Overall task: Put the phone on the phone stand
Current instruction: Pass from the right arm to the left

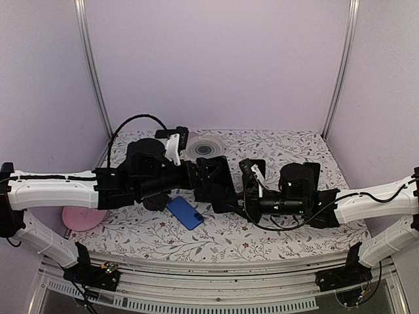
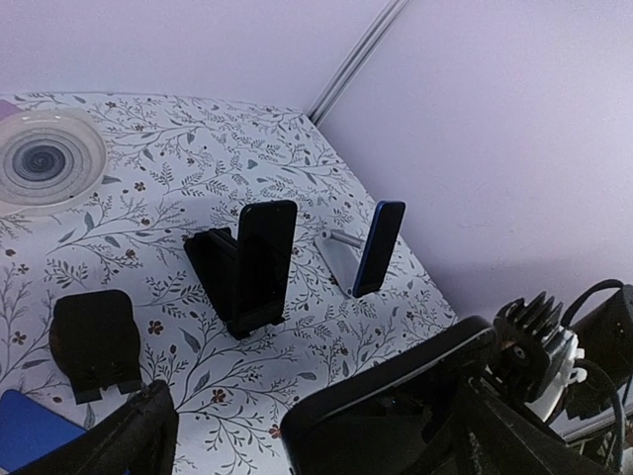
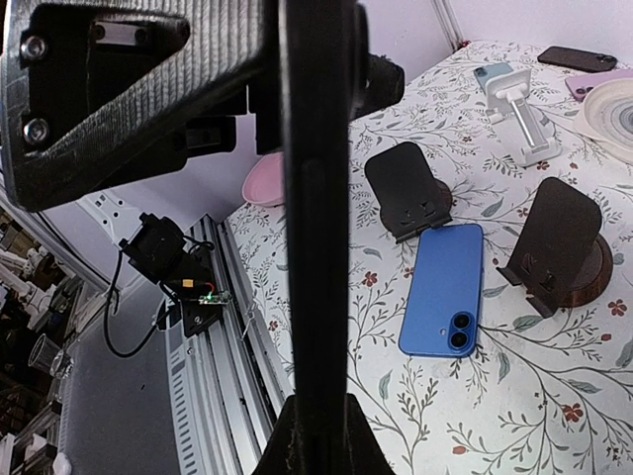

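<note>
Nearest me, the right end effector (image 3: 316, 435) is pinched tight on a thin black slab (image 3: 315, 198), which I take to be a phone, held edge-on above the flower-print table (image 1: 275, 239). Just left of it, the left end effector (image 1: 216, 183) gapes fully wide with nothing in it. Below them a glossy blue phone (image 1: 185, 212) lies flat on the table. Beside it are an empty black plastic phone stand (image 3: 406, 188) and a second black stand on a round brown base (image 3: 559, 242). Farther back, a white stand (image 3: 514, 109) already carries a phone. I judge the task about half done. The phone is gripped in the air but not yet on a stand, so lowering it onto an empty black one is what's left.
</note>
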Controlling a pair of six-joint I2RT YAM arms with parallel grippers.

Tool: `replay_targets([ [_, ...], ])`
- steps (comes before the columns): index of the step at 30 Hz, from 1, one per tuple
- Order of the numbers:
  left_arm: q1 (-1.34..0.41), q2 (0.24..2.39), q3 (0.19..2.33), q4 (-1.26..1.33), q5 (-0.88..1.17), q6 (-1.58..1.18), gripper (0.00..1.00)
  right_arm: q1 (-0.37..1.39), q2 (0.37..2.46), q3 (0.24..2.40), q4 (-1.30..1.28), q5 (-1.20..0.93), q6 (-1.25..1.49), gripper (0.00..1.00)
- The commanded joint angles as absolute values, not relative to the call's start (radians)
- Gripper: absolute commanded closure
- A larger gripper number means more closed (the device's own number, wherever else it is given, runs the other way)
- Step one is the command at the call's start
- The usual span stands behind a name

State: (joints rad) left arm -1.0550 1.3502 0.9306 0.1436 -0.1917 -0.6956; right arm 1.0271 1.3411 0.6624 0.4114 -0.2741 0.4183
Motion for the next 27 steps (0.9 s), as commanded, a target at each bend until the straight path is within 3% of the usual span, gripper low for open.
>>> replay_targets([
  [1, -1.076, 1.354, 0.947, 0.126, -0.253, -0.736, 0.03, 1.032, 1.341, 0.706, 0.463, -0.243, 0.391, 0.98],
  [13, -1.065, 1.074, 0.763, 0.077, -0.489, -0.903, 0.03, 1.032, 1.321, 0.695, 0.47, -0.224, 0.406, 0.98],
  [27, -1.112, 1.288, 0.92, 0.123, -0.327, -0.817, 0.03, 1.044, 1.407, 0.781, 0.409, -0.133, 0.408, 0.98],
])
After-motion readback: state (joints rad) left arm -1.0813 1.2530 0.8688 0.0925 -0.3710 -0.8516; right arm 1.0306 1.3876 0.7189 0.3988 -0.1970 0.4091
